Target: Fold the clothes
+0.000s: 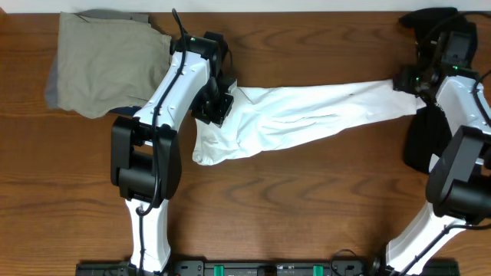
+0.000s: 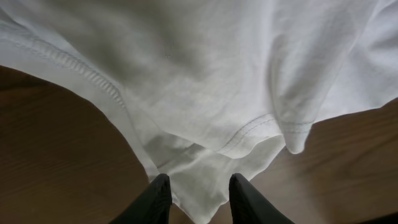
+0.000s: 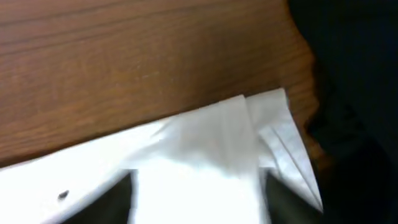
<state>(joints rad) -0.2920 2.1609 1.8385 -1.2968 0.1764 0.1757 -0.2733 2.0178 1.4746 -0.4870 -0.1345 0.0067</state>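
We are looking down at the counter (image 1: 307,218), and the white shirt (image 1: 307,115) is stretching in a long band from left of centre to the far right side. The left end effector (image 1: 217,106) is sitting above the wide, bunched end. The right end effector (image 1: 405,81) is sitting at the narrow end, where the fabric is tapering almost to a point.

From the left wrist, the left end effector (image 2: 199,186) is part open above the shirt (image 2: 205,74). Its dark fingers (image 2: 155,202) are staying apart over the white cotton, and a stitched hem is curving away above them. Bare wood is showing on both sides below the cloth.

The right wrist view is blurry. Even so, we are seeing the right end effector (image 3: 199,196) with a flat fold of the shirt (image 3: 205,149) filling the space between its fingers (image 3: 118,199). With the fingers opening, we are not calling that a grip on the shirt.

A khaki garment (image 1: 107,57) is lying folded in the top left corner, apart from the shirt, with the left arm crossing between them. A dark cloth (image 1: 418,142) is lying under the right arm, just beside the shirt's narrow end.
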